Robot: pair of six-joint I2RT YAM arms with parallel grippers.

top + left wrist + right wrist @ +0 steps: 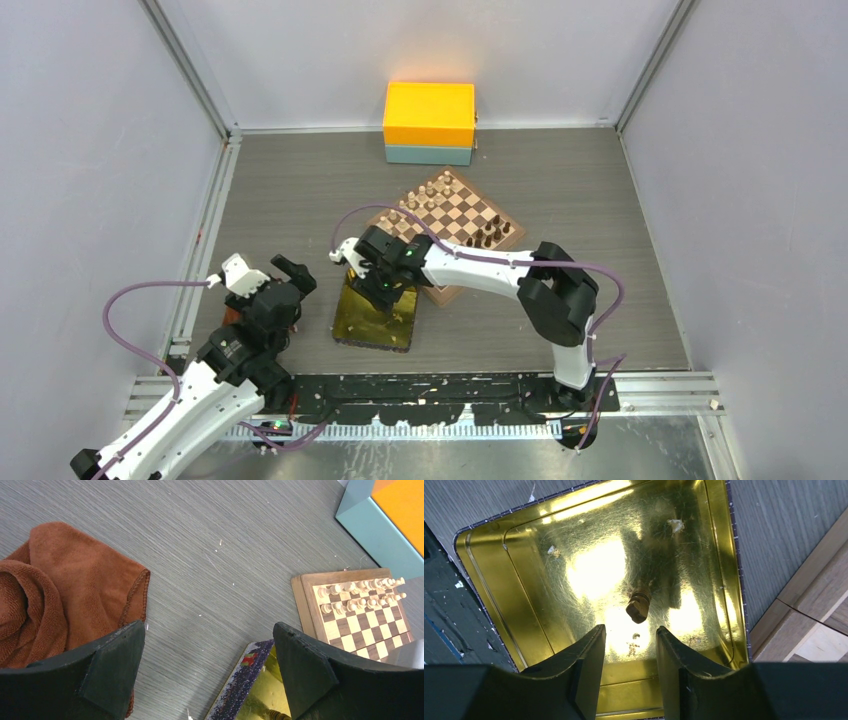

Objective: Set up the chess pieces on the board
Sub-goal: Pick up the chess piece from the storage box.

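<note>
**Bench** (300, 180): grey and carries everything. An orange-and-teal box (428, 122) sits at the far wall, well beyond both hands and out of play.

**Board** (458, 213): lies turned on the diagonal, beyond and to the right of the right hand (630, 632). Its wooden border shows at the right edge of that hand's wrist view. Pale chessmen (428, 193) fill two ranks along its far-left side. Dark chessmen (490, 233) stand on the opposite side, too small to count.

**Gold tray** (539, 595): directly beneath the right hand and close against the board's near corner; I cannot tell whether they touch. I judge it to be the bin for unplaced men, which would explain why the hand is over it.

**Brown cloth** (60, 595): crumpled on the bench, below and to the left of the left hand (207, 630).

**Left hand:** fingers spread wide with nothing between them. It is off to the tray's side, probably to leave the right arm room.

**Right hand:** points down into the tray, fingers parted with a clear gap, gripping nothing. The gap roughly lines up with one dark-brown chessman (638, 605), which stands upright on the tray floor just ahead of the fingertips, not touching them.

**Judgement:** this is a pre-grasp pose, opened to straddle the piece. A standing man on slick metal may skid or tip under the pinch, and it will need setting down upright at the board.
</note>
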